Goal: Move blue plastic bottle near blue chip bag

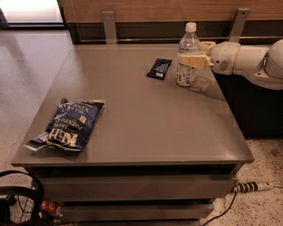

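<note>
Blue plastic bottle [188,44] stands upright near the far right corner of the table [146,119]: clear, ribbed, with a white cap and a pale label low on its body. The gripper [194,56] reaches in from the right at label height, against the bottle; I cannot tell if it grips. The blue chip bag [70,126] lies flat at the near left edge, well apart. A small dark packet [159,68] lies just left of the bottle. The tabletop is grey, the floor [26,66] speckled, with wood panelling [154,9] behind.

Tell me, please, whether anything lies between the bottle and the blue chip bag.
Nothing visible: bare table runs from the bottle to the chip bag. The small dark packet lies beside that line; the tool is at the bottle.
</note>
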### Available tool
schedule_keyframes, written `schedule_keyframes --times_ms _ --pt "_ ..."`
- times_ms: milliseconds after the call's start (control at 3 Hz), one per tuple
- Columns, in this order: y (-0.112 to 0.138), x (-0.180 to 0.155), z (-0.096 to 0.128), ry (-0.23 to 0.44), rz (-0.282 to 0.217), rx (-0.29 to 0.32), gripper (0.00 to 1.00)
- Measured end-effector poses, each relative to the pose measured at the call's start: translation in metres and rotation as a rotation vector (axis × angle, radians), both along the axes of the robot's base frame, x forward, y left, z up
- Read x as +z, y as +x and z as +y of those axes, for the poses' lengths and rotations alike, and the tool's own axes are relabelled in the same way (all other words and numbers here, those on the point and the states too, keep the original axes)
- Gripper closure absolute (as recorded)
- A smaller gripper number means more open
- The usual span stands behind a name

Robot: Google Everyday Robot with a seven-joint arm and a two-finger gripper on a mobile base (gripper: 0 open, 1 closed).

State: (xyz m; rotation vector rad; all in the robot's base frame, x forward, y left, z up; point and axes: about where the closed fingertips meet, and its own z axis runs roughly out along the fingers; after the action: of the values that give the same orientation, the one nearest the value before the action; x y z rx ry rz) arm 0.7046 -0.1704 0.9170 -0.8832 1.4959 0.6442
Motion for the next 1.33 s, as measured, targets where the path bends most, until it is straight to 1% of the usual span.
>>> schedule_keyframes --times_ms 333,667,1000,1333 --pt "0.0 0.0 0.004 0.001 0.001 0.006 0.95" --pt "0.001 0.0 0.006 0.001 0.001 0.008 1.0" --pt "-0.002 0.012 0.004 0.006 -0.002 0.001 1.0" --pt "-0.017 0.041 0.003 0.044 -0.03 -0.015 1.0"
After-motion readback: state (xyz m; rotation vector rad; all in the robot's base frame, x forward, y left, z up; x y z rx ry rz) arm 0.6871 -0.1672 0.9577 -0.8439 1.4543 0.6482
